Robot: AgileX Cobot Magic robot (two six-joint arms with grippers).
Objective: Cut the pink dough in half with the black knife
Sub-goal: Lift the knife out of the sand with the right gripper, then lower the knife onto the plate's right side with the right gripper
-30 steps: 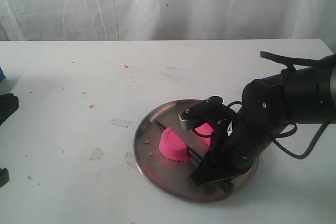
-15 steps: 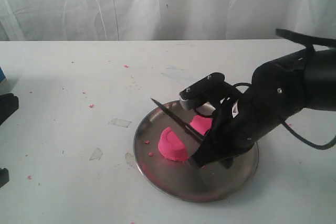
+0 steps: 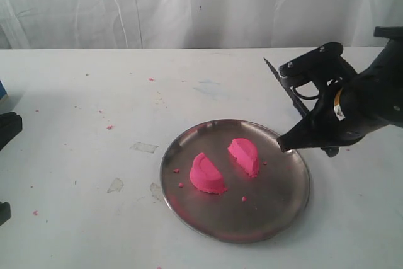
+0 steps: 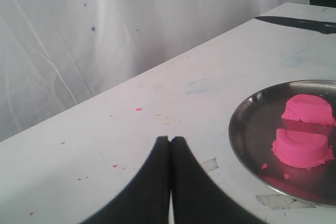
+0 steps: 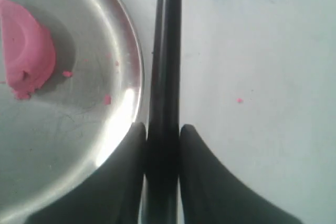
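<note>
The pink dough lies in two half-round pieces (image 3: 208,174) (image 3: 244,155) on the steel plate (image 3: 277,209), with a gap between them. My right gripper (image 3: 291,140) hangs over the plate's right rim, shut on the handle of the black knife (image 3: 286,89), whose blade points up and away to the back. In the right wrist view the knife (image 5: 168,51) runs out between the fingers of the gripper (image 5: 163,129), beside the plate's rim (image 5: 137,72) and one dough piece (image 5: 23,56). My left gripper (image 4: 170,140) is shut and empty, well left of the plate (image 4: 236,124).
Pink crumbs lie on the plate (image 3: 243,199) and on the white table (image 3: 109,126). Bits of clear tape (image 3: 143,147) (image 3: 115,185) stick to the table left of the plate. A white curtain hangs behind the far table edge.
My right gripper has lifted the knife out from between the dough pieces and carried it right and back, off the plate. Both pieces now show uncovered. The left gripper stayed put.
</note>
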